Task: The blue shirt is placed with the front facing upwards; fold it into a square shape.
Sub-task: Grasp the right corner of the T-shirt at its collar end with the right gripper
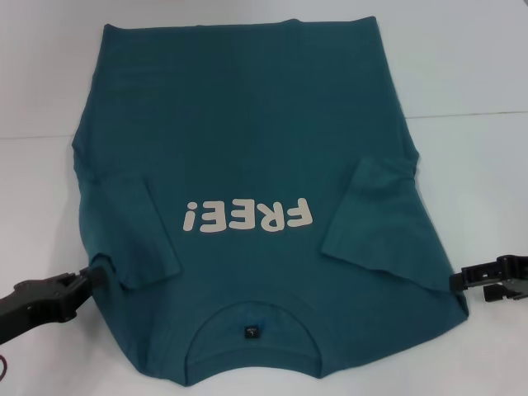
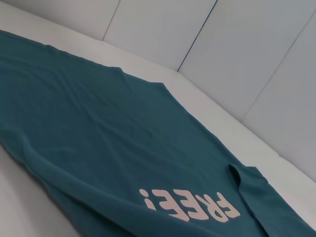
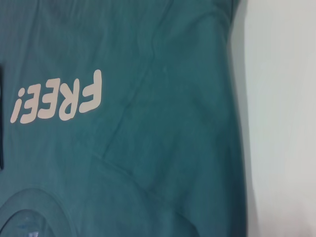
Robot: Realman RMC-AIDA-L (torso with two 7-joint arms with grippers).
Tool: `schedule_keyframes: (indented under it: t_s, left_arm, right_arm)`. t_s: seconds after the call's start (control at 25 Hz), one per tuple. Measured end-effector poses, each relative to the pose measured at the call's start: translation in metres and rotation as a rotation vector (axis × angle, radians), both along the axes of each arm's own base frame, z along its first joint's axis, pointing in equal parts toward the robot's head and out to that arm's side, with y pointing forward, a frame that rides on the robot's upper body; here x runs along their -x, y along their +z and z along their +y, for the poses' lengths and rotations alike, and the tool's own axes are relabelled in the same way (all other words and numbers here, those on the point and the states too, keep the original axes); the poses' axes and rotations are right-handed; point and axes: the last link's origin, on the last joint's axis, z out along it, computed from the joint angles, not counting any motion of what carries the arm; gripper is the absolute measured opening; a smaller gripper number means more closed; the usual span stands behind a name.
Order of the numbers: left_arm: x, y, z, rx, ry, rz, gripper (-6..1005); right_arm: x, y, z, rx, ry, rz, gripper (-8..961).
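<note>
Blue shirt (image 1: 256, 140) lies face-up on white counter (image 1: 478, 66), sleeves folded in. Left gripper (image 1: 97, 276) and right gripper (image 1: 459, 280) touch its shoulders; left fingers closed, right finger state unclear. Lifting both evenly should fold straight.

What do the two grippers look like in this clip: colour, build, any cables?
Both are matte black, blocky and angular. The left gripper tapers from a chunky black body to narrow fingers; a thin red wire shows beneath its arm. The right gripper has a stepped black housing with grey metal parts behind. No markings are visible.
</note>
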Motion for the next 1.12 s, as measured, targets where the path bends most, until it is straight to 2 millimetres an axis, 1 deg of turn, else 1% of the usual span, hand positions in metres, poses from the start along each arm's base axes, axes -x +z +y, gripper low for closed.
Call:
schedule_keyframes:
  t_s: [0.2, 0.52, 0.76, 0.96, 1.12]
  left_arm:
    - [-0.001, -0.001, 0.001, 0.001, -0.003, 0.0, 32]
    - [-0.001, -0.001, 0.001, 0.001, -0.005, 0.001, 32]
    - [-0.002, 0.0, 0.003, 0.0, -0.008, 0.002, 33]
    - [-0.002, -0.002, 0.003, 0.003, -0.01, 0.0, 33]
    - [-0.003, -0.002, 0.004, 0.003, -0.014, 0.001, 33]
  right_arm:
    - [0.001, -0.003, -0.001, 0.003, -0.001, 0.005, 879]
    - [0.005, -0.013, 0.0, 0.006, 0.002, 0.017, 912]
    - [0.01, -0.02, 0.002, 0.005, 0.003, 0.043, 869]
    - [0.01, -0.023, 0.001, 0.013, 0.001, 0.041, 834]
    - [0.007, -0.02, 0.0, 0.004, -0.003, 0.039, 668]
